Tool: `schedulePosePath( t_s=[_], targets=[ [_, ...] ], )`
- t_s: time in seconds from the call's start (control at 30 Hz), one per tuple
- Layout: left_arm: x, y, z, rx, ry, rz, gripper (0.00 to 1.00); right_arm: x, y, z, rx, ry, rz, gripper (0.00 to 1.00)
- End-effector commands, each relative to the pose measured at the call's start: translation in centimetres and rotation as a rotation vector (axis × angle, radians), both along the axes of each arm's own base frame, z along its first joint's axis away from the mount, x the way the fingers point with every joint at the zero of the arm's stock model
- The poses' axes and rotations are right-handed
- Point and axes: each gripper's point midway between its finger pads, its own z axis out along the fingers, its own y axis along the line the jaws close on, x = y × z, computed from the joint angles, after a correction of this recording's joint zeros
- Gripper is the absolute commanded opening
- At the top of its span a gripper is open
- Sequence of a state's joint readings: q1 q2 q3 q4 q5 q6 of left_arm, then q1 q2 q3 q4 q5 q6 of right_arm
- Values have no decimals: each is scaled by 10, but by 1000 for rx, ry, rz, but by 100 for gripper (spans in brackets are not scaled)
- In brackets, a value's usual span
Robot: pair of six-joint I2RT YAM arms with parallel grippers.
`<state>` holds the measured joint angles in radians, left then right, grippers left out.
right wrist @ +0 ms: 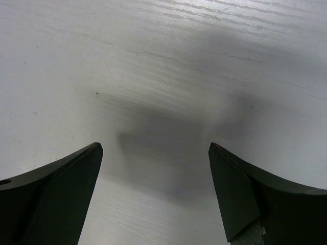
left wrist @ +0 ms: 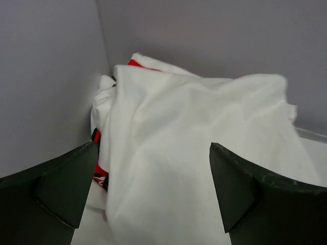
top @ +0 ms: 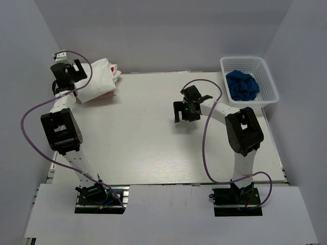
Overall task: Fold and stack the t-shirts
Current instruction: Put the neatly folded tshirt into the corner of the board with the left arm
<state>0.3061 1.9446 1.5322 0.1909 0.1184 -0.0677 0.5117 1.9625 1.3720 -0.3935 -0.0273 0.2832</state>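
**Fig. 1. Left pincer at the stack of folded t-shirts, upper left of the top view.**

My left pincer [left wrist: 153, 147] is spread wide with nothing held. The plain white t-shirt [left wrist: 204, 112] lies folded just ahead of it and fills the gap between its fingers in the left wrist view. The printed t-shirt [left wrist: 98, 171] shows red and black beneath it at the left edge. My right pincer [right wrist: 155, 147] also gapes empty above bare table [right wrist: 153, 61], mid-frame and well apart from the stack. I judge that folding is well under way. The next move calls for leaving the white cloth on the stack, then drawing the blue cloth onto open table. A basket [top: 268, 81] of blue cloth [top: 242, 86] sits at the upper right.
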Motion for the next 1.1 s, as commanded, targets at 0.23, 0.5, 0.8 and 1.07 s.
schedulePosePath(
  t_s=[0.23,0.5,0.8,1.07],
  targets=[
    [40,48,-20,29,-73,152,100,16,3,20,-2,-62,11,90],
    [65,68,-40,32,-32,185,98,20,5,8,-17,-38,18,90],
    [83,65,-50,-3,-27,146,91,23,7,7,-21,-35,20,90],
    [80,70,-78,-29,26,159,93,21,9,3,-18,-17,21,90]
  ],
)
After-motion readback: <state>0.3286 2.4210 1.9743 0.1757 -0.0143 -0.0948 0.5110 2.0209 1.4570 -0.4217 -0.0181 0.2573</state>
